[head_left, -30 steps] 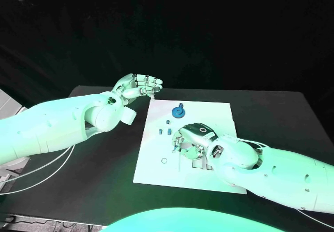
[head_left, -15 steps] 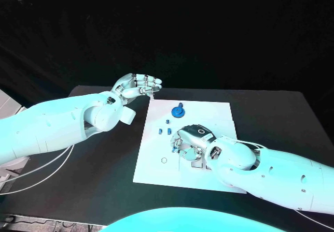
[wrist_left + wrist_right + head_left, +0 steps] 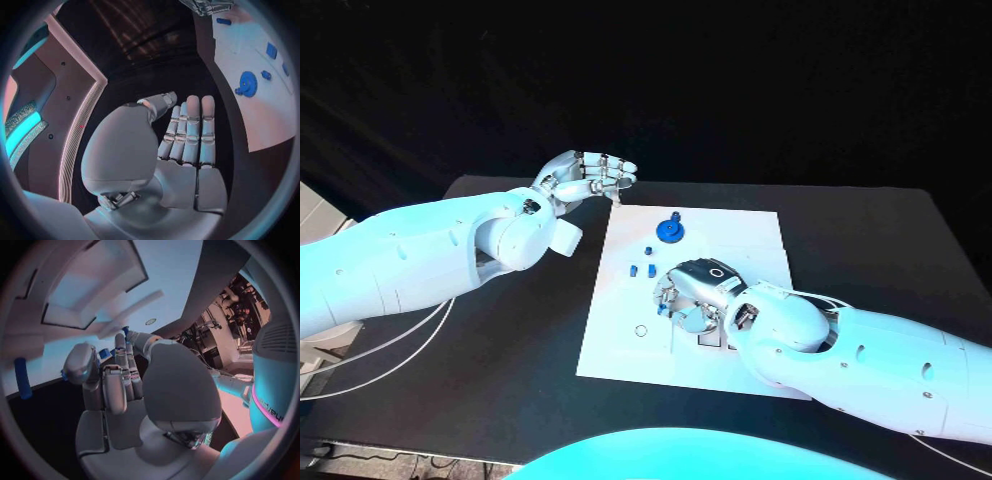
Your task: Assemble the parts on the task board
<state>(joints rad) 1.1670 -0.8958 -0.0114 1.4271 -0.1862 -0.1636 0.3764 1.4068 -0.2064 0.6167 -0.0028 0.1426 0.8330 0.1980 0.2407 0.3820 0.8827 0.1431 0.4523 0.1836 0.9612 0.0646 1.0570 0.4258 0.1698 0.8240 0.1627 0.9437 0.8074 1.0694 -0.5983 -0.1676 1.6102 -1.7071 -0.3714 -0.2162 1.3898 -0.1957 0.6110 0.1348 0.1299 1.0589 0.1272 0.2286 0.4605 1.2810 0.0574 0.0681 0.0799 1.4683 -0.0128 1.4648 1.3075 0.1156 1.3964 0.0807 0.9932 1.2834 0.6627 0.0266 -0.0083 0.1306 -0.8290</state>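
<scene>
The white task board (image 3: 740,235) lies in the middle of the black table. My right hand (image 3: 692,293) is low over the board's centre, its fingers curled around a small blue part (image 3: 692,319). In the right wrist view that blue part (image 3: 105,354) sits pinched between the thumb and the fingers (image 3: 119,375). A round blue part (image 3: 671,231) stands near the board's far edge, and it shows again as the round part (image 3: 247,83) in the left wrist view. My left hand (image 3: 589,178) hovers off the board's far left corner, fingers drawn together, holding nothing.
Two small blue pieces (image 3: 642,270) lie on the board left of my right hand, and a small ring (image 3: 640,330) lies nearer the front. A blue peg (image 3: 23,377) lies on the board. Dark recesses (image 3: 718,340) sit under my right wrist. Black table (image 3: 877,240) surrounds the board.
My right hand has stayed over the blue part. My left hand has stayed where it was.
</scene>
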